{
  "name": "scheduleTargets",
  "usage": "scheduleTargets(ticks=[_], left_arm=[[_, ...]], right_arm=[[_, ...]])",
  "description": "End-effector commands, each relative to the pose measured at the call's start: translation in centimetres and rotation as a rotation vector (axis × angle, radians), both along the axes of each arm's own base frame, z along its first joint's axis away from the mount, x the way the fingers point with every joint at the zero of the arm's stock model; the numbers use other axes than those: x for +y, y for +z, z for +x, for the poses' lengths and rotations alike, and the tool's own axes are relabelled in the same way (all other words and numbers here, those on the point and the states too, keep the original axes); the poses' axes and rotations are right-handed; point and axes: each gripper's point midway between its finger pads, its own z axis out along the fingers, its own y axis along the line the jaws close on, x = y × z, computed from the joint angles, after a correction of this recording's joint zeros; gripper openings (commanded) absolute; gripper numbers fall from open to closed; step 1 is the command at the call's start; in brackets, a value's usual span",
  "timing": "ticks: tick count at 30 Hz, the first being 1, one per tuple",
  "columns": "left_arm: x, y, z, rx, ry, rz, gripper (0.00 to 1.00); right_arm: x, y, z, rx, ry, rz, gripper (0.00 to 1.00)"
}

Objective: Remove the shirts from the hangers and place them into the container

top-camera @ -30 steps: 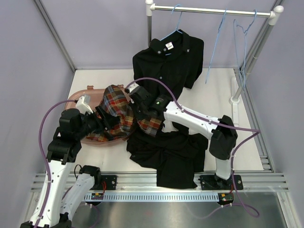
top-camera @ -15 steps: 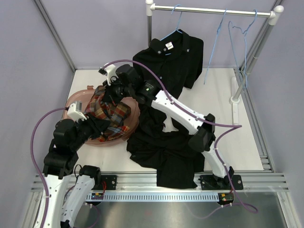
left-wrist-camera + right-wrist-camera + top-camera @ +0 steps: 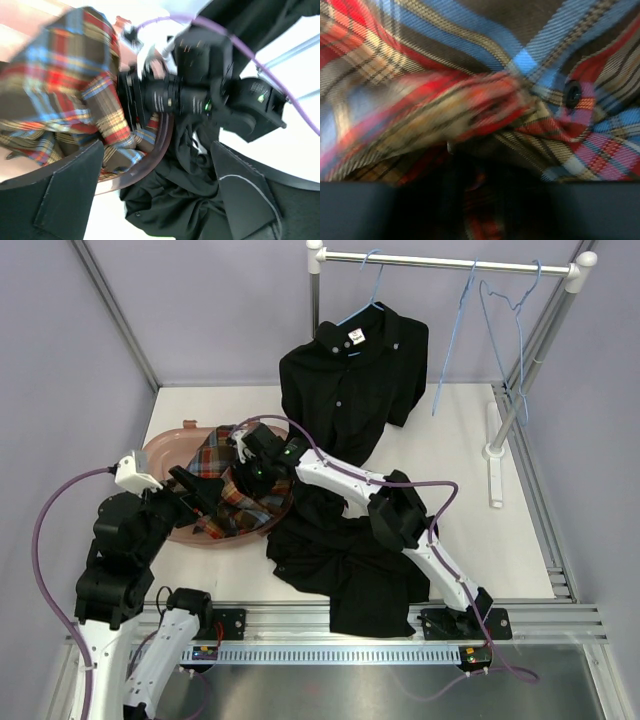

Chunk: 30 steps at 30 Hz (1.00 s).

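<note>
Left pincer [image 3: 156, 146] now gaping (empty) | right pincer [image 3: 240, 448]: grip unclear | plaid shirt [image 3: 236, 506] dropped into container [image 3: 160, 446]

Plain lavender walls [image 3: 200, 310], white table [image 3: 455, 440], metal clothes rail [image 3: 440, 260] over its far right corner, aluminium track [image 3: 350, 625] along its near edge.

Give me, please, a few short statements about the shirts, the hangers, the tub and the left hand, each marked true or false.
1. The plaid shirt lies in the tub. True.
2. Every hanger on the rail is bare. False: the leftmost hanger carries a hung black shirt.
3. Another black shirt lies crumpled on the table, right beside the tub. True.
4. The left hand is clamped shut on the plaid shirt. False: in its wrist view its fingers stand wide apart and grip nothing.
</note>
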Motion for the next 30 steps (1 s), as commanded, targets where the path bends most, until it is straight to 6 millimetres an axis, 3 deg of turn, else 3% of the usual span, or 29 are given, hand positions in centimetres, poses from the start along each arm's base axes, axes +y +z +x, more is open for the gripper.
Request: scheduleTargets(ticks=[1, 3, 5, 6, 7, 8, 9, 10, 11, 12, 13, 14, 15, 16, 17, 18, 20, 21, 22, 24, 25, 27, 30], left_arm=[[1.4, 1.5, 0.4, -0.023, 0.070, 0.038, 0.95], [1.8, 1.5, 0.4, -0.020, 0.093, 0.042, 0.96], [1.9, 1.4, 0.4, -0.016, 0.103, 0.036, 0.97], [2.1, 1.2, 0.3, -0.013, 0.115, 0.034, 0.98], [2.3, 1.1, 0.2, -0.010, 0.128, 0.032, 0.99], [2.7, 0.7, 0.1, 0.005, 0.150, 0.037, 0.99], [2.7, 0.6, 0.0, 0.011, 0.148, 0.040, 0.99], [2.6, 0.5, -0.1, 0.010, 0.137, 0.049, 0.98], [1.7, 0.4, -0.3, 0.012, 0.085, 0.042, 0.98], [1.1, 0.5, -0.3, 0.002, 0.047, 0.035, 0.97], [-0.1, 0.6, -0.3, -0.008, -0.024, 0.033, 0.97], [-2.9, -0.1, -0.8, 0.002, -0.193, -0.005, 0.96], [-4.8, 0.6, -0.8, -0.037, -0.302, -0.035, 0.94], [-6.3, 0.1, -1.0, -0.028, -0.397, -0.065, 0.92], [-8.6, -0.6, -1.8, 0.023, -0.546, -0.128, 0.86], [-9.4, -2.2, -1.8, 0.061, -0.591, -0.147, 0.84], [-10.2, -3.2, -1.6, 0.055, -0.611, -0.087, 0.85], [-10.5, -3.5, -1.6, 0.064, -0.615, -0.056, 0.85], [-11.0, -3.9, -1.9, 0.079, -0.636, -0.033, 0.86], [-13.7, -4.4, -2.5, 0.093, -0.678, 0.029, 0.88], [-14.0, -4.4, -2.2, 0.107, -0.678, 0.032, 0.88], [-16.5, -6.2, -2.2, 0.155, -0.685, 0.139, 0.89], [-19.4, -7.0, -2.3, 0.164, -0.694, 0.253, 0.92]], right_arm=[[-2.7, 8.4, 2.3, -0.215, -0.070, 0.009, 0.52], [-4.0, 13.0, 1.9, -0.266, -0.069, 0.028, 0.62], [-5.0, 15.7, 1.3, -0.282, -0.081, 0.049, 0.67], [-5.8, 18.5, 0.9, -0.309, -0.097, 0.083, 0.71], [-6.4, 19.5, 0.5, -0.313, -0.104, 0.091, 0.86], [-7.2, 19.7, 0.0, -0.306, -0.118, 0.080, 0.91], [-8.5, 22.3, -0.7, -0.330, -0.135, 0.109, 0.95], [-9.5, 21.8, -1.0, -0.326, -0.148, 0.087, 0.98], [-10.5, 22.4, -1.6, -0.329, -0.160, 0.083, 0.99], [-12.2, 25.1, -2.6, -0.349, -0.194, 0.122, 0.99], [-13.7, 25.5, -2.6, -0.365, -0.244, 0.106, 0.99], [-15.3, 24.4, -3.2, -0.348, -0.268, 0.063, 1.00], [-17.6, 27.4, -4.5, -0.366, -0.322, 0.125, 1.00], [-19.3, 27.7, -4.7, -0.383, -0.376, 0.119, 0.99], [-20.6, 26.4, -5.5, -0.366, -0.390, 0.095, 0.99], [-23.0, 29.1, -7.1, -0.386, -0.424, 0.169, 0.99], [-25.6, 28.8, -8.4, -0.378, -0.470, 0.170, 0.99], [-27.6, 30.7, -9.8, -0.399, -0.482, 0.231, 0.99], [-28.4, 30.4, -10.4, -0.397, -0.488, 0.234, 0.99], [-30.8, 31.2, -11.9, -0.406, -0.510, 0.265, 0.99], [-31.4, 31.5, -12.1, -0.413, -0.516, 0.277, 1.00], [-33.1, 32.2, -13.2, -0.424, -0.530, 0.302, 0.99], [-35.0, 32.4, -14.3, -0.432, -0.552, 0.330, 0.99]])
